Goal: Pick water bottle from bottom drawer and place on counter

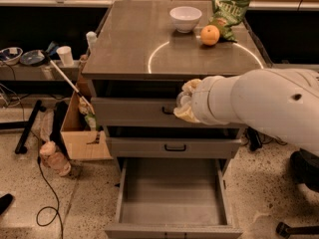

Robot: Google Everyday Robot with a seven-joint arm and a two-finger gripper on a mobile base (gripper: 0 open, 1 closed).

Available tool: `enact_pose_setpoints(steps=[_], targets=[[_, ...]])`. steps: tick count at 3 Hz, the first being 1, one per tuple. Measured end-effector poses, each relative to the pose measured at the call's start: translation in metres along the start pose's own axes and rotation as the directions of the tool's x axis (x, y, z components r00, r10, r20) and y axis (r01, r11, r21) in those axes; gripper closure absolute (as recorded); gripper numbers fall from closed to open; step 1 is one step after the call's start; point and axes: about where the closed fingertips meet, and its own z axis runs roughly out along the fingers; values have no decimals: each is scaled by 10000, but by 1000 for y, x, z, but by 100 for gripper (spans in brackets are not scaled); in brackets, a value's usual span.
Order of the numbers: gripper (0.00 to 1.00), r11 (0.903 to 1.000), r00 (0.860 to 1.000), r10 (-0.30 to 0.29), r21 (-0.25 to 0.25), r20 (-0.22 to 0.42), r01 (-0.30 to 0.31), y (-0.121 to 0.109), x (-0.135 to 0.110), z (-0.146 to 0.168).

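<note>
Where the scene comes nearest, the bottom drawer stands pulled fully out, its plain grey tray floor in view.
Floor, near left: black cable looped on speckled flooring; pinkish bottle lying on its side; open cardboard box just beside the cabinet's left side.
Middle drawer: closed, black handle at centre.
Top drawer: closed, its black handle partly covered by the hand.
Hand: at the end of a thick white arm reaching in from the right, held in front of the top drawer's face, above the open drawer and below the tabletop edge. Its cream-coloured fingers are pressed in around a small clear object.
Water bottle: the clear object pinched in the hand, mostly hidden by the fingers; clear of the bottom drawer and not on the tabletop.
Tabletop: broad grey-brown metal surface marked with a bright circular arc.
Orange: on the tabletop, far right, just inside the arc.
White bowl: upright, left of the orange and farther back.
Green snack bag: behind the orange, touching it or nearly so.
White-capped bottle: upright, just off the tabletop's left edge.
Side shelf, far left: white cup and two shallow dishes.
</note>
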Motion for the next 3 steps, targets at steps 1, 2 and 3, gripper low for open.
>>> enact_pose_setpoints(steps=[1,2,3], targets=[[100,9990,9997,-227,391,69,224,-17,-12,-8],[100,9947,9985,-541,883,109,530,-36,-29,-21],[100,9792,9930,-1167,1654,-168,1178,-69,-53,-38]])
